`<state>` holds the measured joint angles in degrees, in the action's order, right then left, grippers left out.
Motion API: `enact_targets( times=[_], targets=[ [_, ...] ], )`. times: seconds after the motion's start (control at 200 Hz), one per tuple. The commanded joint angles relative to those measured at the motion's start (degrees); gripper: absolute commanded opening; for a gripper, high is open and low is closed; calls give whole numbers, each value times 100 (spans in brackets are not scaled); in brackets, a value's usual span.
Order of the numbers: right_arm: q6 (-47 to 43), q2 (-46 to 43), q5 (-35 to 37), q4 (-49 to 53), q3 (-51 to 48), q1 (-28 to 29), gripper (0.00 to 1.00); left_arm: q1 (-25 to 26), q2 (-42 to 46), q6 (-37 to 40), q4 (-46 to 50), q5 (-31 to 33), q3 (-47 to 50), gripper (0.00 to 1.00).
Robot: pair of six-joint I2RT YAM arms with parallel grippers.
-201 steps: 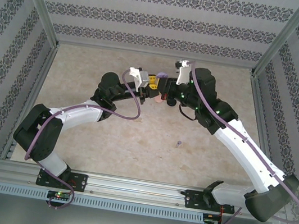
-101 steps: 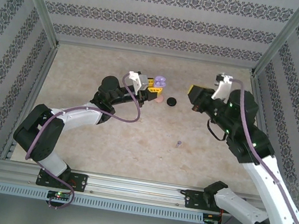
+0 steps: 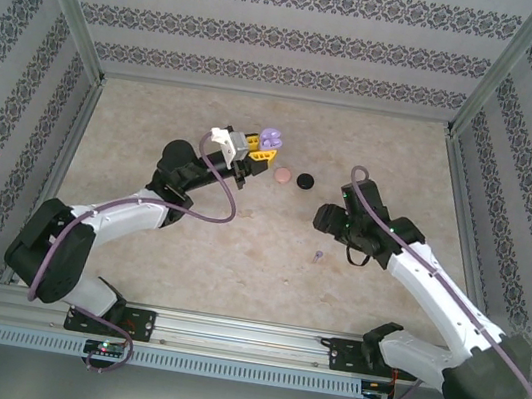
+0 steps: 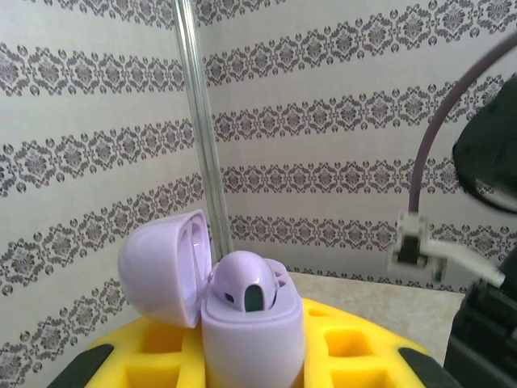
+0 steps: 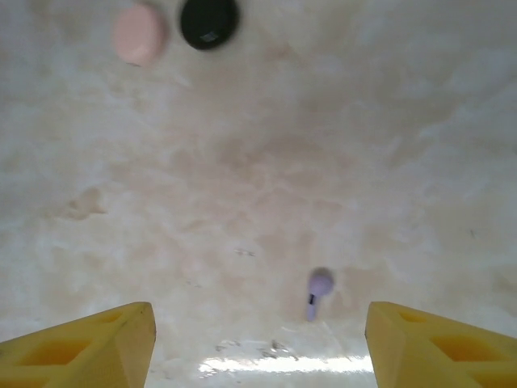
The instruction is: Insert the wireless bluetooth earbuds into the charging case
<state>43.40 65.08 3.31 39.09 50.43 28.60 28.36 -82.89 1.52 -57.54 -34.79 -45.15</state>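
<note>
1. Patterned wallpaper closes in a beige marbled table where two arms work.
2. At the far middle, the left gripper is clamped on an open purple charging case, its lid swung toward nine o'clock in the left wrist view. What looks like a seated earbud rests inside.
3. The right gripper hangs above bare table, fingers spread wide and holding nothing. The loose purple earbud lies flat between them, toward one o'clock of their midpoint, stem pointing to six o'clock.
4. A closed pink case and black case sit at eleven o'clock, well apart from that bud.
5. The pick-up appears next: centre the fingers on the bud, come straight down close to the table, then close gently across the rounded head so the tiny piece does not squirt away.
</note>
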Motion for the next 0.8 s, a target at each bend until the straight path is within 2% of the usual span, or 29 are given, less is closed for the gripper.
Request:
enact_targets(
  times=[0.0, 0.16, 0.36, 0.794],
  targets=[
    [519, 326, 352, 261, -240, -21, 69, -75, 222, 120, -414, 119, 90, 0],
    [982, 786, 424, -25, -512, 147, 61, -76, 263, 70, -508, 141, 135, 0],
    [1267, 1293, 517, -208, -375, 338, 49, -76, 241, 26, -642, 190, 180, 0],
    [1369, 2405, 462, -411, -30, 438, 45, -75, 199, -24, -794, 193, 218, 0]
  ],
)
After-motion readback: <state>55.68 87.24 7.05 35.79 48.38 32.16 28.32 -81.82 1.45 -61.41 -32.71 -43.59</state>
